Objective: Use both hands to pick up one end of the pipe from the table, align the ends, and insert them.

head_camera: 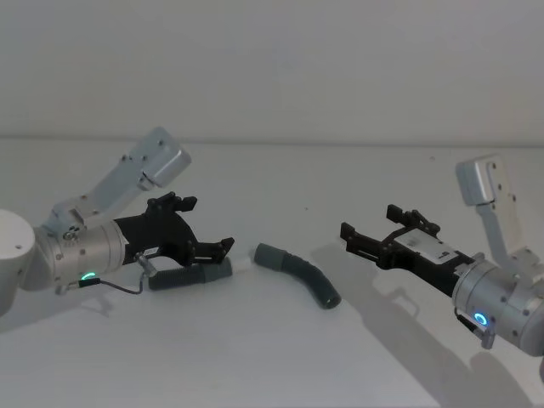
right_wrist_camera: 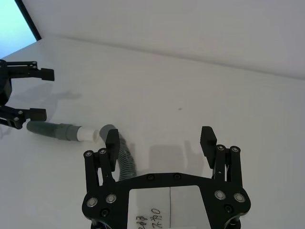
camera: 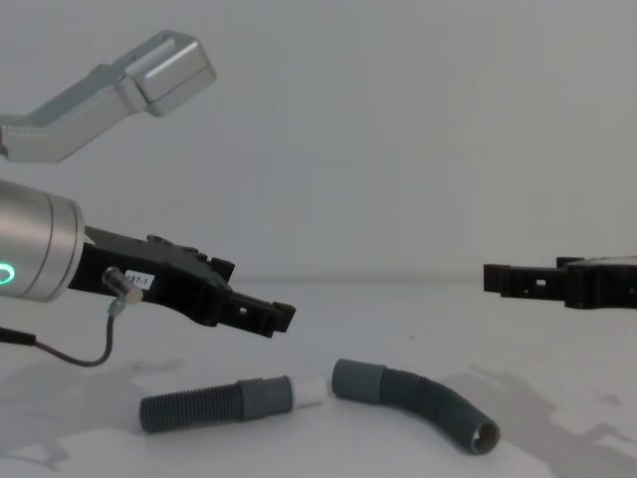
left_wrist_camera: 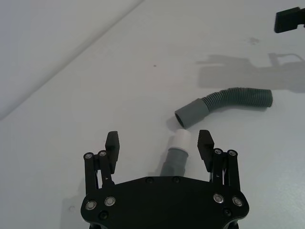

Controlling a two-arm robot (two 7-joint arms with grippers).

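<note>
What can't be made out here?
- Left wrist view: the straight piece beyond its cuff, hidden under the left tool.
- Right wrist view: the curved piece toward its open end, hidden behind the right tool.
- Right wrist view: writing on the label, cut off by the bottom edge.
- Chest view: right tool's rear, cut off by the right edge.

A plain matte white table (head_camera: 255,365) is stretching back to meet a bare pale grey wall (head_camera: 272,59), the two joining along a faint straight line. Soft grey shadows (left_wrist_camera: 224,76) are falling across the surface under even, diffuse light. A tiny dark speck (right_wrist_camera: 179,109) is sitting on the tabletop, while a bright pale-blue panel (right_wrist_camera: 13,24), edged by a dark frame (right_wrist_camera: 29,21), is glowing beyond the table's edge.
</note>
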